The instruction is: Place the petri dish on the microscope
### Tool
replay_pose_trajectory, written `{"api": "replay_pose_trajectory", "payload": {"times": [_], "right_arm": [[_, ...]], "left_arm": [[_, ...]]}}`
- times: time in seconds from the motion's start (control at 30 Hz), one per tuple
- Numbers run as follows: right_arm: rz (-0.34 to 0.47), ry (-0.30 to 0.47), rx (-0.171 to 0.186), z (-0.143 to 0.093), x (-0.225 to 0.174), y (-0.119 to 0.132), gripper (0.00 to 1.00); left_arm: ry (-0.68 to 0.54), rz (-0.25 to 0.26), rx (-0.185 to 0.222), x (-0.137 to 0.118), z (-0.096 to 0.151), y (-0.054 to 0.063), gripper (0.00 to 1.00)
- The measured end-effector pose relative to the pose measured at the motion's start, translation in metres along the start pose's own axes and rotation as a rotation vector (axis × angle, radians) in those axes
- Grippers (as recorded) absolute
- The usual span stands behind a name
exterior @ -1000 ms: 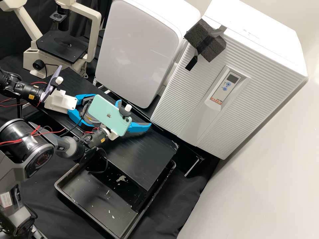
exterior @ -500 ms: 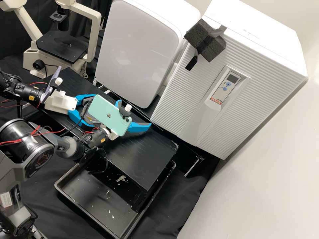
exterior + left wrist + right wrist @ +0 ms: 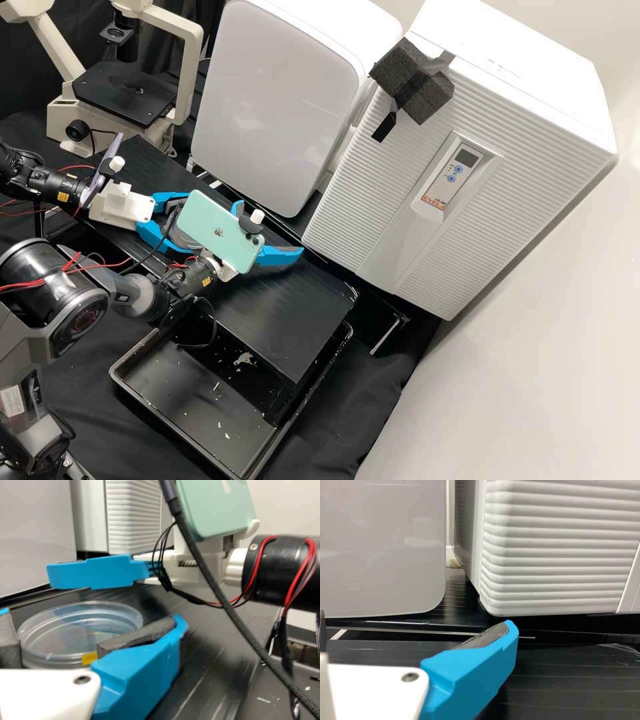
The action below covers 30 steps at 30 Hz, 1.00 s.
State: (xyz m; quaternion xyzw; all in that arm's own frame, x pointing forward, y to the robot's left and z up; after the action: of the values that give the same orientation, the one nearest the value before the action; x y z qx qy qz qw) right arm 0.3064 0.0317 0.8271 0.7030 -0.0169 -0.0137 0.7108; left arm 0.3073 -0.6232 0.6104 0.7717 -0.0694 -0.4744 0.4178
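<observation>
- In the high view, the black tabletop (image 3: 293,320) runs toward 4 o'clock from the petri dish (image 3: 80,625), past the right tool (image 3: 270,228), whose 2 fingers stand spread, to an edge over the tray (image 3: 160,380).
- White cabinets (image 3: 280,107) (image 3: 393,200) line the far side, at 1 and 2 o'clock.
- The tray, toward 6 o'clock, has pale scraps in it.
- The left tool (image 3: 152,235) pinches the dish between 2 grey pads.
- The dish is round and clear, its flat face up, with 1 yellow mark on its side.
- The microscope (image 3: 127,93) stands at 11 o'clock from the dish.
</observation>
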Motion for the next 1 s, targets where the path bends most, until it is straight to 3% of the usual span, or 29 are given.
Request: {"api": "replay_pose_trajectory", "payload": {"times": [0.73,0.87,1.0], "right_arm": [[0.000,0.000,0.000,0.000,0.000,0.000,1.00],[0.000,0.000,0.000,0.000,0.000,0.000,1.00],[0.000,0.000,0.000,0.000,0.000,0.000,1.00]], "left_arm": [[-0.006,0.007,-0.008,-0.002,0.001,-0.002,0.00],[-0.004,0.014,-0.015,-0.009,-0.002,-0.004,0.00],[0.016,0.021,-0.026,-0.026,-0.007,0.004,0.00]]}}
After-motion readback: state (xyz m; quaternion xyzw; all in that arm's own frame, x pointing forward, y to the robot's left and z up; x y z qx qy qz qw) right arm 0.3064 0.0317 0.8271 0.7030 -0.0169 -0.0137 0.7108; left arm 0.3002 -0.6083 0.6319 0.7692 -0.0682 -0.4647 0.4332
